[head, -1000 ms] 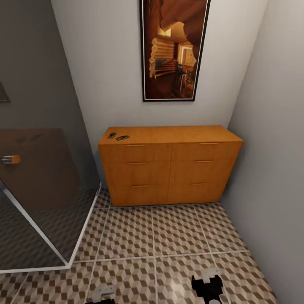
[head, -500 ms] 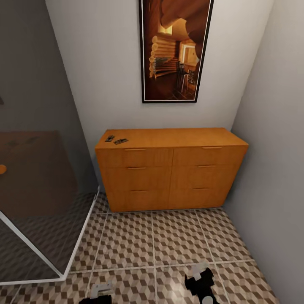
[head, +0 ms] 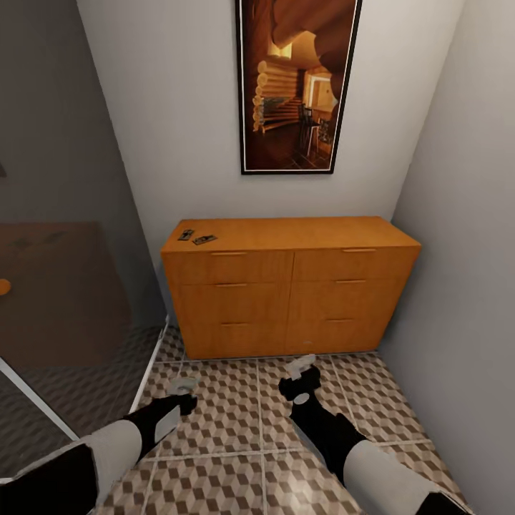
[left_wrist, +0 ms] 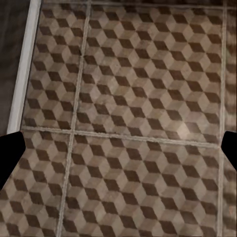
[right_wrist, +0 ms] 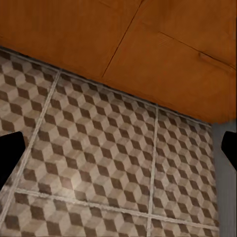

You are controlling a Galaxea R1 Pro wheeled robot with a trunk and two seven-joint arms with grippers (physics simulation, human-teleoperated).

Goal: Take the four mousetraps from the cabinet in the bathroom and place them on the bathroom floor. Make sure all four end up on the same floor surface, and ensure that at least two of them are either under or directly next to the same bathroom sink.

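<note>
The orange-brown cabinet (head: 286, 286) stands against the back wall, its drawers closed. Two small dark mousetraps lie on its top near the left end, one (head: 187, 234) at the corner and another (head: 204, 239) just beside it. Other mousetraps are hidden. Both arms reach forward low over the cube-patterned floor (head: 229, 422). My left gripper (head: 180, 387) hangs open above the tiles, its fingertips (left_wrist: 10, 153) wide apart. My right gripper (head: 302, 365) is open too, close to the cabinet's bottom drawers (right_wrist: 148, 49), with nothing between its fingers.
A tinted glass shower enclosure (head: 64, 300) with a white base rim (head: 154, 354) closes off the left. A grey wall (head: 465, 286) runs along the right of the cabinet. A tall framed picture (head: 297, 86) hangs above it.
Both arms have swung up and forward from the bottom edge of the view toward the cabinet. The camera moved a little closer before that. The mousetraps lie as before.
</note>
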